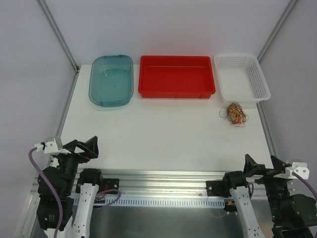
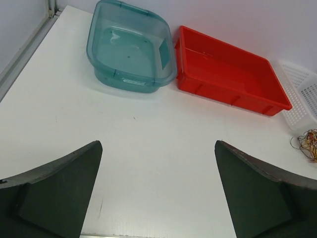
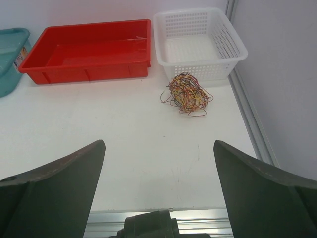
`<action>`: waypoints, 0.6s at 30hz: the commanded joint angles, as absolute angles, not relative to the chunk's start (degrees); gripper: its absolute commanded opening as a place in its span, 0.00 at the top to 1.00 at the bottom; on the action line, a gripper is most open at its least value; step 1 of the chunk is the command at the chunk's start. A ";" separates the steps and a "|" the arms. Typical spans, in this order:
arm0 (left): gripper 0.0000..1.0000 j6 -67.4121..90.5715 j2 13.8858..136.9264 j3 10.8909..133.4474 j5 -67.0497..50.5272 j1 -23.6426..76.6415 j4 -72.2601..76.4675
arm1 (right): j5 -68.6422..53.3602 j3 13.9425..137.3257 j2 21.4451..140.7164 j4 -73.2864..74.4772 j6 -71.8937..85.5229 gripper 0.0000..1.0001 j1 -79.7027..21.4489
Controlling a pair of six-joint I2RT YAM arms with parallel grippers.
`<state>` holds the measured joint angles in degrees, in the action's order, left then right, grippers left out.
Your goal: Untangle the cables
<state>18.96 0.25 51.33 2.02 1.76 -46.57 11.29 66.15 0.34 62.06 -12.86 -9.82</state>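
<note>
The cables point(image 1: 235, 113) are one small tangled ball of thin yellow, orange-red and dark wires. It lies on the white table just in front of the white basket, at the far right. In the right wrist view the cables point(image 3: 187, 94) sit well ahead of my right gripper point(image 3: 159, 142), which is open and holds nothing. At the right edge of the left wrist view a bit of the cables point(image 2: 309, 144) shows. My left gripper point(image 2: 158, 144) is open over bare table. Seen from above, the left gripper point(image 1: 90, 148) and the right gripper point(image 1: 261, 166) both hang back at the near edge.
Along the back stand a teal translucent tub point(image 1: 93, 85), a red tray point(image 1: 177, 92) and a white mesh basket point(image 1: 261, 82). Metal frame rails run down both sides of the table, and a metal rail point(image 1: 163, 176) crosses the near edge.
</note>
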 commanded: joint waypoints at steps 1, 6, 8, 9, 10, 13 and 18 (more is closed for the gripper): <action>0.01 20.92 -5.37 50.27 2.46 1.23 -44.56 | 9.86 65.74 -7.65 61.17 -11.08 0.03 -9.67; 0.01 25.12 1.47 49.13 1.85 1.23 -43.77 | 3.54 66.01 -0.80 59.95 -8.44 0.03 -9.76; 0.01 26.54 4.12 48.26 1.32 1.23 -43.42 | 2.03 65.13 3.94 58.54 -6.60 0.03 -9.75; 0.01 27.06 7.18 47.99 0.62 1.23 -43.50 | 1.59 64.87 5.70 58.27 -5.98 0.03 -9.67; 0.01 27.94 8.95 47.73 0.18 1.23 -43.51 | 0.97 64.69 8.85 58.36 -4.50 0.03 -9.67; 0.01 28.56 16.07 47.46 -3.41 1.23 -43.51 | -2.00 63.90 14.22 58.27 -3.25 0.03 -9.67; 0.01 27.61 25.90 47.46 -6.94 1.23 -43.24 | -3.43 64.16 29.59 58.27 1.30 0.03 -9.67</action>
<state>26.96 22.61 47.62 -3.01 1.76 -44.93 -0.73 64.05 22.50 59.99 -3.09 -9.85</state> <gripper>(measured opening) 0.992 0.966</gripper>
